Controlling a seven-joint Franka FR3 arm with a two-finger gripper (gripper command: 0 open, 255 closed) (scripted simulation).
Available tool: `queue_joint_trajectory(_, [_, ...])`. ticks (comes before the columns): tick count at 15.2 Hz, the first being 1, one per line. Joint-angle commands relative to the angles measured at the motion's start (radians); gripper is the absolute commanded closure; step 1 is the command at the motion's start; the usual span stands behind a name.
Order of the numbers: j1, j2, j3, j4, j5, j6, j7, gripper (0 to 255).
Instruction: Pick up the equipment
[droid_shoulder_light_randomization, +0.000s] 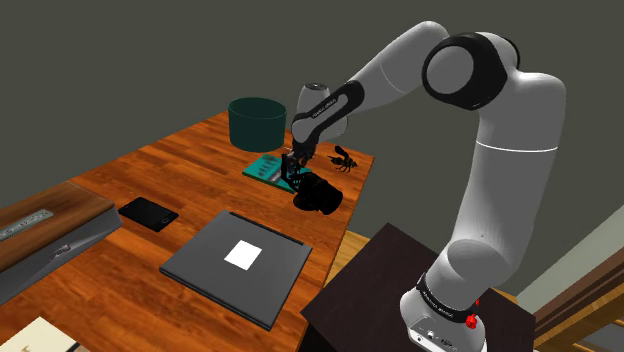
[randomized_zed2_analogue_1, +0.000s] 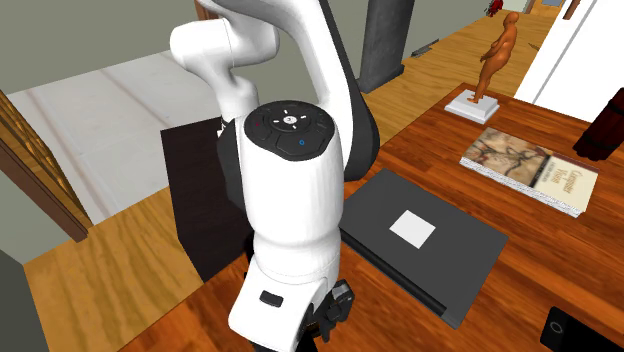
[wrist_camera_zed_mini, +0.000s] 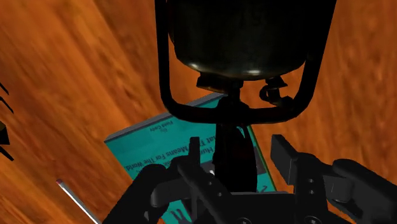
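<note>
Pincer (droid_shoulder_light_randomization: 295, 172) clamped on stem of the black lamp (droid_shoulder_light_randomization: 318, 193); lift step appears underway. Next: raise it steadily clear of the surface (droid_shoulder_light_randomization: 180, 165).

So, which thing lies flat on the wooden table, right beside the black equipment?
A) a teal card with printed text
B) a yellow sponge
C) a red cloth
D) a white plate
A: the wrist view shows a teal card with printed words on the table beyond the black equipment, and the shoulder view shows the two side by side.
</note>
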Motion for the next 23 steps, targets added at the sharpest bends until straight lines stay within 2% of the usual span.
queue_joint_trajectory(1, [0.0, 0.002, 0.0, 0.001, 0.0, 0.002, 0.0, 255])
queue_joint_trajectory(9, [0.0, 0.0, 0.0, -0.001, 0.0, 0.001, 0.0, 255])
queue_joint_trajectory(23, [0.001, -0.121, 0.0, 0.042, 0.001, -0.163, -0.006, 255])
